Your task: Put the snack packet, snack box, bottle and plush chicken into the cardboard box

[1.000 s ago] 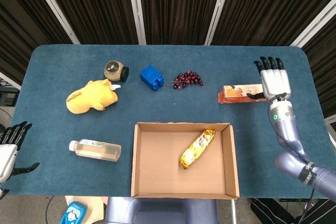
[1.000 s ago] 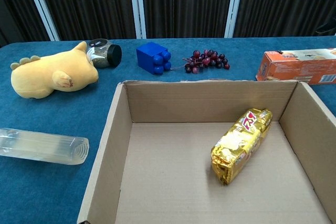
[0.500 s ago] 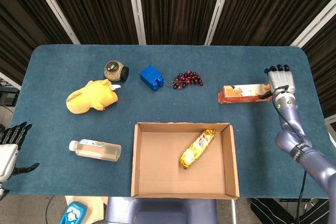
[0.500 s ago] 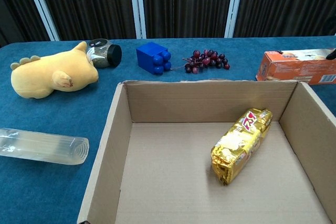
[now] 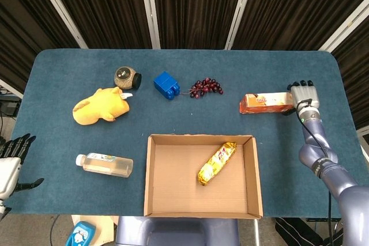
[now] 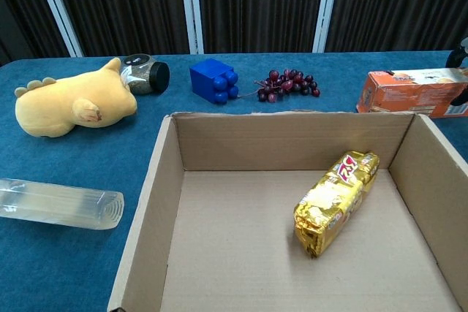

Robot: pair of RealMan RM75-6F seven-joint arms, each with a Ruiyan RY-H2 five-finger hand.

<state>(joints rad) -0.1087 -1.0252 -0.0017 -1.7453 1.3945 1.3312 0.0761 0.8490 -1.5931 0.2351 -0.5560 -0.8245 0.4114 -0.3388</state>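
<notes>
The orange snack box (image 5: pixel 264 102) (image 6: pixel 409 93) lies at the table's right. My right hand (image 5: pixel 302 93) is at its right end, with dark fingertips (image 6: pixel 461 43) behind the box and another in front of it; whether they press it is unclear. The gold snack packet (image 5: pixel 217 162) (image 6: pixel 335 200) lies inside the cardboard box (image 5: pixel 202 136) (image 6: pixel 292 116). A clear bottle (image 5: pixel 105 165) (image 6: pixel 58 203) lies on its side left of the box. The yellow plush chicken (image 5: pixel 99 106) (image 6: pixel 69 105) is further back. Off the table's front left corner, my left hand (image 5: pixel 8 165) holds nothing, fingers apart.
A small dark-lidded jar (image 5: pixel 127 76) (image 6: pixel 145 74), a blue block (image 5: pixel 166 84) (image 6: pixel 213 80) and a bunch of purple grapes (image 5: pixel 206 87) (image 6: pixel 287 84) sit in a row behind the cardboard box. Dark curtains hang behind the table.
My right hand has drawn back and come down from over the snack box's top to its right end, its fingers now on both sides of it. The box and the left hand stay put.
</notes>
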